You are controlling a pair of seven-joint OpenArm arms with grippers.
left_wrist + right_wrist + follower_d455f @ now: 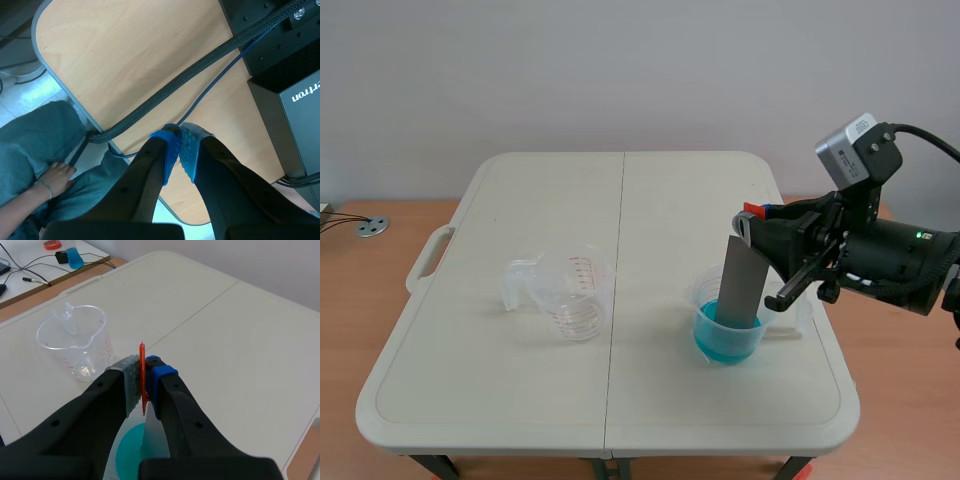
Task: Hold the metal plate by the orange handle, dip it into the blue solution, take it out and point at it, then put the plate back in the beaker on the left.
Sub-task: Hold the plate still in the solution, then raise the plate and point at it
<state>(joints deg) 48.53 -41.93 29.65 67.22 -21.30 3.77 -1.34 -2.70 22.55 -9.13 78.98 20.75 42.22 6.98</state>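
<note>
Holding the orange handle, the right gripper is clamped on it in the scene view; its arm enters from 3 o'clock. The metal plate hangs below the handle, slightly tilted, with its lower end down in the blue solution inside the right beaker. That beaker sits on the white table. The left beaker, clear with red markings, stands at 9 o'clock of it, well apart.

Left wrist view: the left gripper is closed on nothing, and its blue and grey pads meet. It hangs over a wooden desk. A braided cable runs across at 12 o'clock, and a black box is at 2 o'clock. A person's hand rests on teal fabric at 9 o'clock.

Right wrist view: the right gripper pinches the orange handle edge-on between its pads. The metal plate drops straight under it into the blue solution. The left beaker is at 10 o'clock of the gripper, apart, on the table.
</note>
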